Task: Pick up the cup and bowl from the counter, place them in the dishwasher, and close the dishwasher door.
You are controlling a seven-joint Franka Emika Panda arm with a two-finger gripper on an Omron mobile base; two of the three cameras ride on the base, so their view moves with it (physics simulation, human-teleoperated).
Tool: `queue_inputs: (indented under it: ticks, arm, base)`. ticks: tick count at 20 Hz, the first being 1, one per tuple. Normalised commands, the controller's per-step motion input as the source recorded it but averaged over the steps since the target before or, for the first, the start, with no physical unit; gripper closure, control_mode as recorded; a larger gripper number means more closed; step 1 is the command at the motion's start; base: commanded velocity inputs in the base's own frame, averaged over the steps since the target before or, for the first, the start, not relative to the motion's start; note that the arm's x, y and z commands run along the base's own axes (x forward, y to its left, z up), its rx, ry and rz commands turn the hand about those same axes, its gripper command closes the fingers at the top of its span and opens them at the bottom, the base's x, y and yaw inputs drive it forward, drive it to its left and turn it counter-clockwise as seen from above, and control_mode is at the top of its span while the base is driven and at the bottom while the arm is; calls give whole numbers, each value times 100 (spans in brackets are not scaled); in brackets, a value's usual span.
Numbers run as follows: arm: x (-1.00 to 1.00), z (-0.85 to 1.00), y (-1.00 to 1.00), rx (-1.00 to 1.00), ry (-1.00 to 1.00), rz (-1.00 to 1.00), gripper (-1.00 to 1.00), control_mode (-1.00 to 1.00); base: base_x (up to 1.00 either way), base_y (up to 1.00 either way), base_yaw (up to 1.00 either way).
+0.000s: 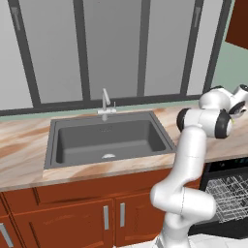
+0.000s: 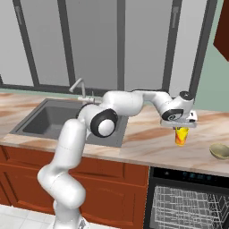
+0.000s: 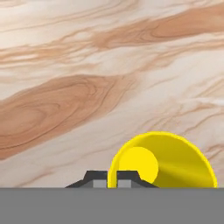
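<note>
The hand [image 2: 181, 127] hangs over the desk [image 2: 147, 134], pointing straight down at the cup [image 2: 180, 136], which stands upright just under it. In the hand view the two dark fingertips [image 3: 127, 177] sit close together at the cup's [image 3: 164, 162] left rim, one seemingly on each side of the wall, though whether they actually pinch it I cannot tell. The cup is yellow with an orange band low on its side, and its open mouth faces up.

The bowl [image 2: 220, 151], pale olive, rests on the desk at about 4 o'clock from the cup, well apart from it. The dishwasher [image 2: 188, 201] lies below the desk edge at 6 o'clock from the cup, its wire rack [image 2: 185, 208] in plain sight. The sink [image 2: 58, 118] is sunk into the desk at 9 o'clock, with the tap [image 2: 80, 89] behind it.
</note>
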Motion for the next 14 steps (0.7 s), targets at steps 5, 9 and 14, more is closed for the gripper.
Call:
queue_inputs:
  ticks: [5,9,14]
  arm:
    - [-36,29,0,0,-15,0,100,-100]
    - [-46,26,0,0,-17,0,100,-100]
    - [-69,0,0,0,-16,-3,100,-100]
  base:
    - [0,0,0]
    - [0,0,0]
    - [0,0,0]
